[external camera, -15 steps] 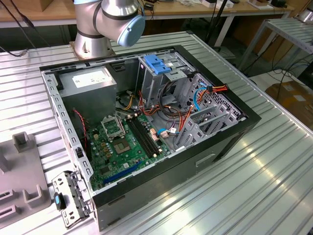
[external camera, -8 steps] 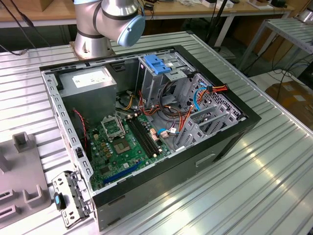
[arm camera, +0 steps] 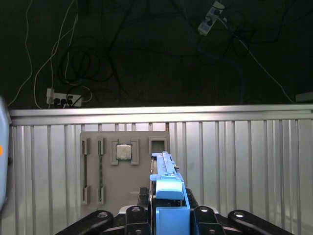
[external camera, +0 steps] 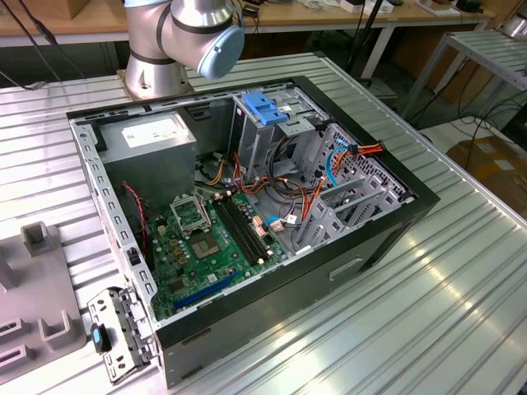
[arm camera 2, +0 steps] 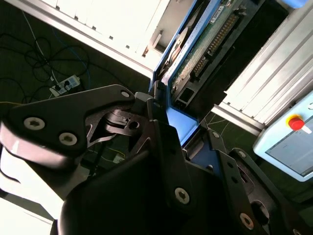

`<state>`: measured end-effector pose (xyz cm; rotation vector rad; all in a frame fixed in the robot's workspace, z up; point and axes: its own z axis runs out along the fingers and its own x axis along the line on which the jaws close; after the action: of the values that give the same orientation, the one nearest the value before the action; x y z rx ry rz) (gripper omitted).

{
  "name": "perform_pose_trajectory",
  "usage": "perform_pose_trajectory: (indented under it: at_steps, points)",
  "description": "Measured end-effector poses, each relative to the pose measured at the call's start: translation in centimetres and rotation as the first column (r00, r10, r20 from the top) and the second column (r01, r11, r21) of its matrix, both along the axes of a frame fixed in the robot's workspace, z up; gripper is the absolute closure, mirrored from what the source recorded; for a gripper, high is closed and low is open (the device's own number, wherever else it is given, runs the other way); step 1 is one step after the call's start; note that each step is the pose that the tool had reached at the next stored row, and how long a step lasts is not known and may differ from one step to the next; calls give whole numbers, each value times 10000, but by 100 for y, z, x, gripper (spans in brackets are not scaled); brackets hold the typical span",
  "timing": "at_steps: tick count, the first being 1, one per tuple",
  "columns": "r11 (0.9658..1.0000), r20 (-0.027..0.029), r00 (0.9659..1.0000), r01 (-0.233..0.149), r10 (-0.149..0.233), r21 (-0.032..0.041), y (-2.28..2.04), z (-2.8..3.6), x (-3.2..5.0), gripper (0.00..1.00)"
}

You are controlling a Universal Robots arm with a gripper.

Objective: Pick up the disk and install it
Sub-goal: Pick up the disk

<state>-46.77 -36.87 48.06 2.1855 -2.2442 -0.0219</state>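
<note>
— Location of disk (arm camera: pixel 168 183)?
— Clamped edge-on in gripper (arm camera: pixel 168 218), blue frame outward; ribbed table (arm camera: pixel 244 161) and grey tray (arm camera: pixel 127 181) with chip (arm camera: pixel 123 152) beyond.
— Second wrist view?
— Adds green circuit-board face, black fingers pressed on either side.
— Exterior view?
— Open computer case (external camera: pixel 272 317) on table, arm base (external camera: pixel 156 74) behind.

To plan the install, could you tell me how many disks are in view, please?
1: the disk, in its blue frame, sits clamped in the gripper in both wrist views. More may be hidden in the drive cage of the open computer case.
</note>
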Motion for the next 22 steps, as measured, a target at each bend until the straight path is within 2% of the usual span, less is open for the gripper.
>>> perform_pose_trajectory:
  at_steps: [22]
  points:
    - [10000, 0, 10000, 0, 0, 0, 0, 127, 0, 63]
